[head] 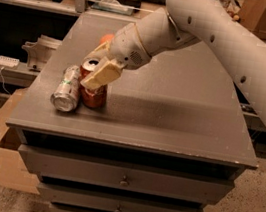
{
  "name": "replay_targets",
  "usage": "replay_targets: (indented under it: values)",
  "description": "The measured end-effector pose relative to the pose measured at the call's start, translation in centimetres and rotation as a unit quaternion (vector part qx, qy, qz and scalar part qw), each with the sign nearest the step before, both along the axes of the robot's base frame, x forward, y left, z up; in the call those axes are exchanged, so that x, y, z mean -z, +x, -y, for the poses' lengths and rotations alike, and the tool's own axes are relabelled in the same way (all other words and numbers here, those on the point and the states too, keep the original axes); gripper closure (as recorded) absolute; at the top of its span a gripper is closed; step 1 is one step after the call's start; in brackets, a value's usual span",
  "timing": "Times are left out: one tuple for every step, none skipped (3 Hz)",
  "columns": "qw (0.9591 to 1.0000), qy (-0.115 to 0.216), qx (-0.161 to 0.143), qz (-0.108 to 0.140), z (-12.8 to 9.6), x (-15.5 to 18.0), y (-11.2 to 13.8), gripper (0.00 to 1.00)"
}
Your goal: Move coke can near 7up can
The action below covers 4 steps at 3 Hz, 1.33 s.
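The red coke can (93,95) stands upright on the grey cabinet top (172,114) at its front left. The silver-green 7up can (67,89) lies on its side right next to it on the left, touching or nearly touching it. My gripper (96,64) reaches down from the upper right and straddles the top of the coke can. One tan finger (102,74) lies across the can's front, the other behind it. The fingers are opening around the can, which rests on the surface.
An orange ball (107,38) shows partly behind the gripper. The cabinet has drawers (123,180) below. A cardboard box (1,152) stands on the floor at the left. Shelves with clutter (109,3) run along the back.
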<state>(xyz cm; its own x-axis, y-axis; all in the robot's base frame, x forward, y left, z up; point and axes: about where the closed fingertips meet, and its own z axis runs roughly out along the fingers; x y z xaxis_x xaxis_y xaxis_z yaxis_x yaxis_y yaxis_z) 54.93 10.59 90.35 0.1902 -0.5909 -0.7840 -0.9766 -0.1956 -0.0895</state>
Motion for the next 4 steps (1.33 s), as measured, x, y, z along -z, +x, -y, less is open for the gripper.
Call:
replay_targets:
  values:
    - [1.0,0.003,-0.002,-0.002,0.2,0.2,0.1,0.18]
    - [1.0,0.004,-0.005,-0.003,0.4,0.2,0.3,0.0]
    - [1.0,-0.002,-0.004,0.005,1.3,-0.1,0.8,0.0]
    - [0.9996,-0.007,0.012,0.023,3.9,-1.2,1.9,0.0]
